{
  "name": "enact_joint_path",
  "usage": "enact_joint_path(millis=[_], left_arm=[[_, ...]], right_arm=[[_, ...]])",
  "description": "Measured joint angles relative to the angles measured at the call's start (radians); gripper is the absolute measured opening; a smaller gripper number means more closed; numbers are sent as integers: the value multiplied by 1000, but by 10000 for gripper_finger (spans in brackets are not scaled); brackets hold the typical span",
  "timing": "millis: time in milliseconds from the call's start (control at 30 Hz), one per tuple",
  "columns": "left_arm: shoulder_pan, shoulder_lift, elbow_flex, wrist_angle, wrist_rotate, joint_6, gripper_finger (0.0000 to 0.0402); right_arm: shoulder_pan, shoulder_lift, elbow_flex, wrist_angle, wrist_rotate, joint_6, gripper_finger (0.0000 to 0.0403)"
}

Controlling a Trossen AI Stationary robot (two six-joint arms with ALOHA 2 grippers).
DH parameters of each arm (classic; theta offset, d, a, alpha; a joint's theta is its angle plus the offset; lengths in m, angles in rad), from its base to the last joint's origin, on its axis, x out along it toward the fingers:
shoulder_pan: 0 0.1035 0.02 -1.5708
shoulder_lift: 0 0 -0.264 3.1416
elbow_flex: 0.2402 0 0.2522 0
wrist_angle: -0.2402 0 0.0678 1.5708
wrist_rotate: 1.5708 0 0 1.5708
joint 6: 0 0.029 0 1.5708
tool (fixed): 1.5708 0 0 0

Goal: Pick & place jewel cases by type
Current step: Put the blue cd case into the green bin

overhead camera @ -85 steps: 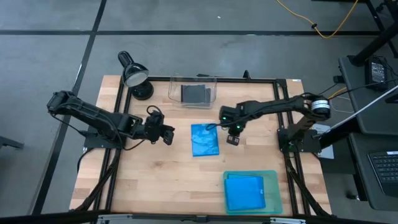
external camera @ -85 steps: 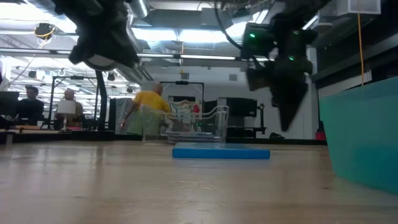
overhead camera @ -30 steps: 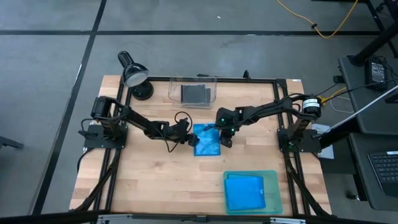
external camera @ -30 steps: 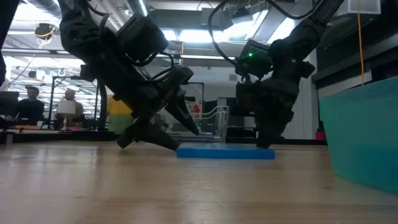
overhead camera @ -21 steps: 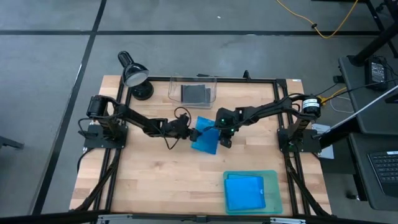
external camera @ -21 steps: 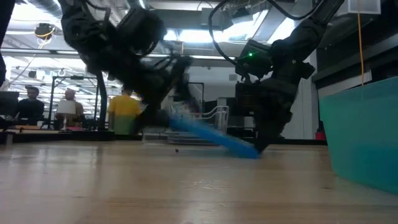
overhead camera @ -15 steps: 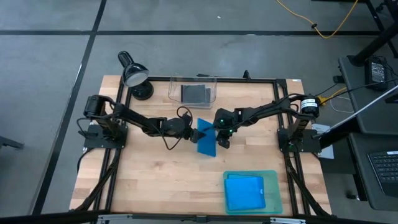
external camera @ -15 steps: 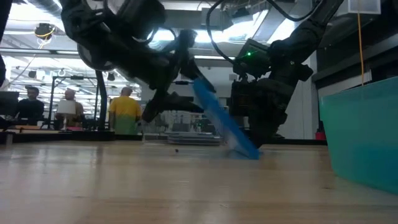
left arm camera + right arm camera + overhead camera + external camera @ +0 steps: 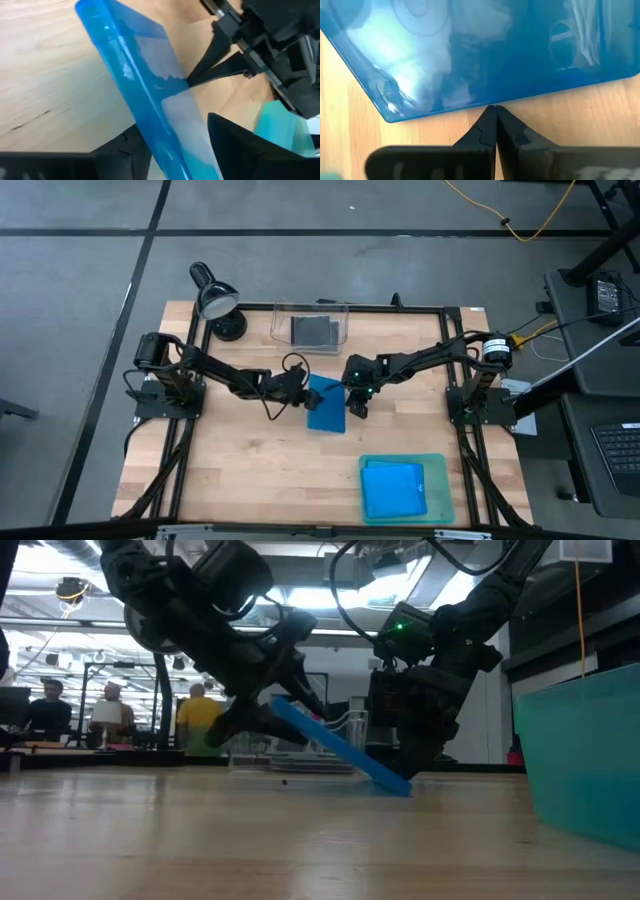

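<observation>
Blue jewel case (image 9: 326, 404) mid-table — left end effector (image 9: 303, 392) and right end effector (image 9: 356, 405) flank it.

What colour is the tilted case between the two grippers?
See-through blue jewel case, clearest in the left wrist view.

Even overhead light, soft shadows (backlit low view)

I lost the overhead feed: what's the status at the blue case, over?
Left end effector astride the tilted blue case, one edge raised. Right end effector shut, tip bracing the low edge. Nothing in the way.
</observation>
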Motion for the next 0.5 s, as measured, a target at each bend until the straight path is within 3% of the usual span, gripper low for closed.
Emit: enact_joint_path(millis=[400,500], left_arm=[[1,-3,0,-17,29,-51,23],[1,-7,0,-1,36,-27,17]], right_arm=[[0,-5,0,-17,-9,-7,5],[-2,-24,1,-49,-5,-27,5]])
